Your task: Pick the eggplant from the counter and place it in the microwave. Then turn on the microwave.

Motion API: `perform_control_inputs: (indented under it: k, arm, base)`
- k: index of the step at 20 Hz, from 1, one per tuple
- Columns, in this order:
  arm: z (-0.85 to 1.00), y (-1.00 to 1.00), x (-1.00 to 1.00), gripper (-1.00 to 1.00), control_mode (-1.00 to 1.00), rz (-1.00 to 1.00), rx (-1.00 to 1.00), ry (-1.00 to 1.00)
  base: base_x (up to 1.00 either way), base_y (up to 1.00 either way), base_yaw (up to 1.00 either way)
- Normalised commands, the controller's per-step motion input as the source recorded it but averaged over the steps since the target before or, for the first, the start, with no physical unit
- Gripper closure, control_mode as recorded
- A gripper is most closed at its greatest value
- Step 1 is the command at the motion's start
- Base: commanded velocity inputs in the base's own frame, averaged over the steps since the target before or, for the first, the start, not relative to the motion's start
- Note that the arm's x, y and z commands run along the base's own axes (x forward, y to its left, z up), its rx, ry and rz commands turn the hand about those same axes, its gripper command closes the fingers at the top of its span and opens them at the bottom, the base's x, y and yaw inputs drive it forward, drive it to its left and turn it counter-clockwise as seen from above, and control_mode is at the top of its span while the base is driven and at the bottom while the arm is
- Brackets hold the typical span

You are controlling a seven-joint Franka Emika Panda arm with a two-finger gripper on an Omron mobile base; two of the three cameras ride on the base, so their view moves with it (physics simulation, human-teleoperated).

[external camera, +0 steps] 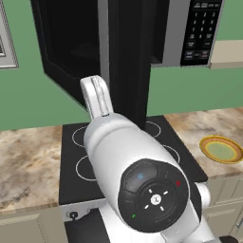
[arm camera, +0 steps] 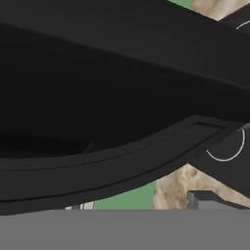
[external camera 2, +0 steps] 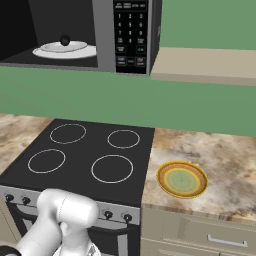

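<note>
Resting on the white dish inside the open microwave (external camera 2: 107,35), a small dark lump, probably the eggplant (external camera 2: 64,40), seems already delivered. Fingers closed together, holding nothing, beside the door; closing it and starting the microwave remain.

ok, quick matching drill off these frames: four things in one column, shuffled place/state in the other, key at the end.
Things:
1. eggplant
2. yellow-rimmed plate
3. microwave door
4. keypad

Places/states:
A. swung open
B. on the counter, right of the stove
C. on the white turntable inside the microwave
D. on the microwave's front, right of the cavity

Pairs: 1-C, 2-B, 3-A, 4-D
</note>
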Motion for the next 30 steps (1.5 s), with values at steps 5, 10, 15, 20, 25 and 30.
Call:
perform_control_inputs:
  k: [5, 10, 15, 20, 25, 30]
  arm:
    - [0.14, -0.42, 0.00, -1.00, -1.00, 0.00, -0.06, 0.07]
    - [0.13, -0.40, 0.00, -1.00, -1.00, 0.00, -0.07, 0.09]
    - [0.08, -0.42, 0.03, -1.00, -1.00, 0.00, -0.08, 0.10]
    - [0.05, -0.41, 0.11, -1.00, -1.00, -0.02, -0.07, 0.09]
    - [0.01, -0.38, 0.25, -1.00, -1.00, -0.07, -0.05, 0.11]
    - [0.00, -0.36, 0.32, -1.00, -1.00, -0.07, -0.03, 0.05]
  base:
    - [0.00, 0.00, 0.00]
    - [0.00, 0.00, 0.00]
    - [0.00, 0.00, 0.00]
    - [0.00, 0.00, 0.00]
    - [0.00, 0.00, 0.00]
    - [0.00, 0.00, 0.00]
